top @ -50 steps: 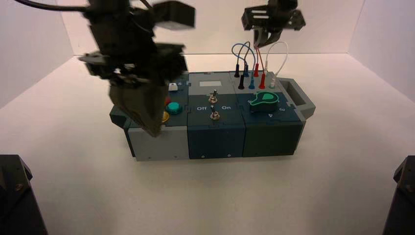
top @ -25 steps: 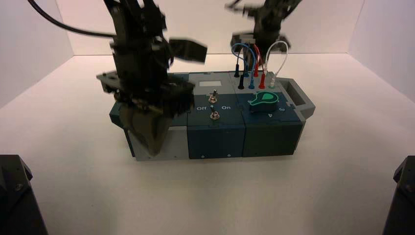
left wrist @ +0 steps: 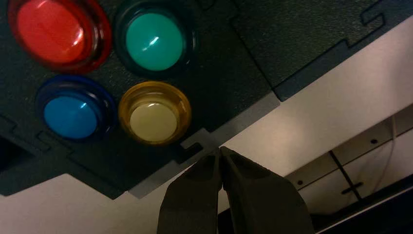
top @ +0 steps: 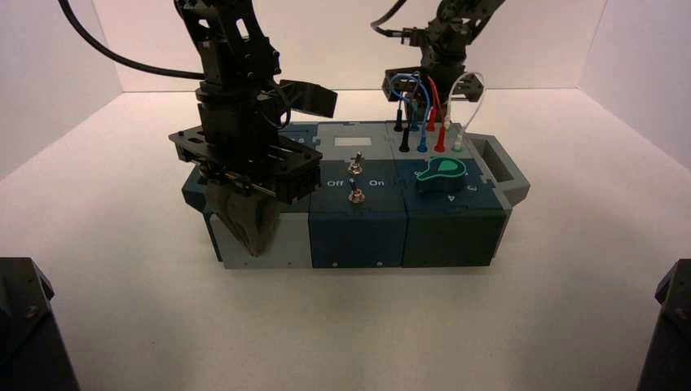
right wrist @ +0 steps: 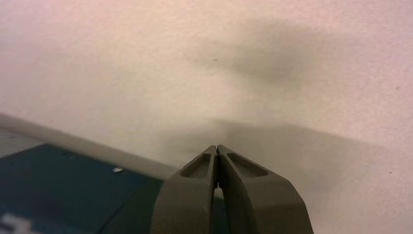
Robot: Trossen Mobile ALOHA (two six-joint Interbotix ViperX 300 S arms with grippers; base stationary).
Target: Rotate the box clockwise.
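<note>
The box [top: 358, 228] lies lengthwise across the table, its front face toward me. My left gripper [top: 254, 238] is shut and empty. It hangs at the box's left front edge, in front of the grey end block. The left wrist view shows its tips [left wrist: 220, 150] at the box's grey rim [left wrist: 243, 119], beside the yellow button [left wrist: 155, 120]. The red [left wrist: 51, 30], green [left wrist: 154, 41] and blue [left wrist: 70, 117] buttons lie beyond it. My right gripper [top: 420, 81] is low behind the box's back edge, by the looped wires [top: 432, 106]. In its wrist view it [right wrist: 216, 147] is shut beside the teal box [right wrist: 73, 185].
Two toggle switches [top: 355, 165] sit mid-box. A green knob [top: 440, 173] and a grey end handle [top: 499, 167] are at the right end. White walls enclose the table at the back and both sides. Dark arm bases [top: 28, 326] fill the front corners.
My left gripper has moved down and settled at the box's left front edge. My right gripper has come down behind the wires. The box's right end has shifted slightly toward the front.
</note>
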